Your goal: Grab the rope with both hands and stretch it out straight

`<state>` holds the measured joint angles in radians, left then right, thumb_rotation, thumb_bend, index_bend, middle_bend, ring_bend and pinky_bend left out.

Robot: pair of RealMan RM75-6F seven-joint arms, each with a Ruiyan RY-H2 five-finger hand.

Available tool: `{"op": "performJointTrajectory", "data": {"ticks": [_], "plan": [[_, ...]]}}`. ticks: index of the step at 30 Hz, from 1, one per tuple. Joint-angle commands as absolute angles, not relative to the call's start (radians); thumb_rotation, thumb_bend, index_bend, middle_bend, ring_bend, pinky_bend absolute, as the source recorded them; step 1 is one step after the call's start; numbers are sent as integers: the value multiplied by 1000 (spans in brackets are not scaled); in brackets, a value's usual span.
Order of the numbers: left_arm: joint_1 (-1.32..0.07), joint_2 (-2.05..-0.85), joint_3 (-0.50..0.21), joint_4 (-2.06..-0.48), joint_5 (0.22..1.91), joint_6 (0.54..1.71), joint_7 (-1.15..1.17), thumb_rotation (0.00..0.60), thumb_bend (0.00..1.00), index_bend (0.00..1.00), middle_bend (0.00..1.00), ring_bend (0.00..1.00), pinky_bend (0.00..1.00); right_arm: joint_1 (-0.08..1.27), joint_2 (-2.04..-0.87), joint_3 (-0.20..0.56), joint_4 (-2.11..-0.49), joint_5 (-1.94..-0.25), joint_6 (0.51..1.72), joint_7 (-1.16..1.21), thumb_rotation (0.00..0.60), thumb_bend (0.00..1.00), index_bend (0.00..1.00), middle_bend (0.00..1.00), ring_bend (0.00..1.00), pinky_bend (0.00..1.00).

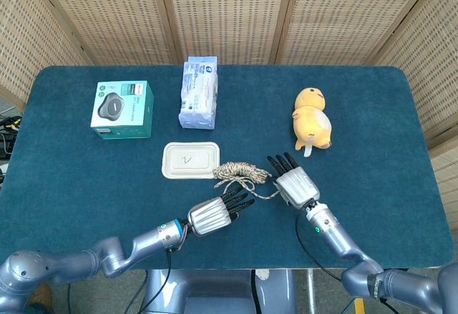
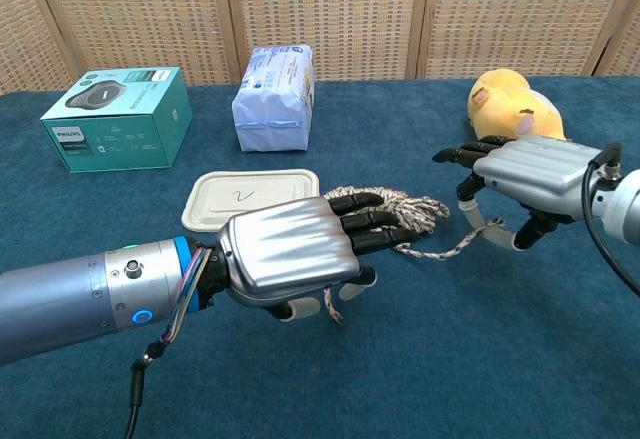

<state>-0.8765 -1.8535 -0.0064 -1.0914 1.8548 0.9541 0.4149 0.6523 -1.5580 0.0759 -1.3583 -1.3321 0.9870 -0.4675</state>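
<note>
The speckled rope (image 1: 240, 170) lies in a loose coil (image 2: 403, 208) on the blue table, just right of the white tray. My left hand (image 1: 212, 215) hovers palm down over the coil's near side (image 2: 296, 250), fingers stretched toward the coil and holding nothing; the rope's loose tail (image 2: 331, 308) peeks out beneath it. My right hand (image 1: 295, 185) sits right of the coil (image 2: 524, 173), most fingers spread. A thin strand (image 2: 452, 251) runs from the coil to my right hand; its end is pinched between thumb and index finger.
A white lidded tray (image 1: 188, 159) lies left of the coil. Further back stand a teal box (image 1: 122, 109) and a pale blue tissue pack (image 1: 198, 92). A yellow plush toy (image 1: 313, 119) lies at the back right.
</note>
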Motion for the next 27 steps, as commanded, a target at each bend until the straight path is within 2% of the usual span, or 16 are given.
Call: {"op": "performJointTrajectory", "data": {"ticks": [1, 27], "plan": [[-883, -1870, 4, -1072, 1850, 956, 408, 600, 343, 488, 0, 0, 0, 652, -1561, 75, -1350, -1333, 985, -459, 600, 494, 644, 0, 0, 0], [-896, -1930, 37, -993, 1811, 984, 388, 600, 347, 522, 0, 0, 0, 650, -1567, 73, -1329, -1341, 985, -437, 600, 495, 645, 0, 0, 0]]}}
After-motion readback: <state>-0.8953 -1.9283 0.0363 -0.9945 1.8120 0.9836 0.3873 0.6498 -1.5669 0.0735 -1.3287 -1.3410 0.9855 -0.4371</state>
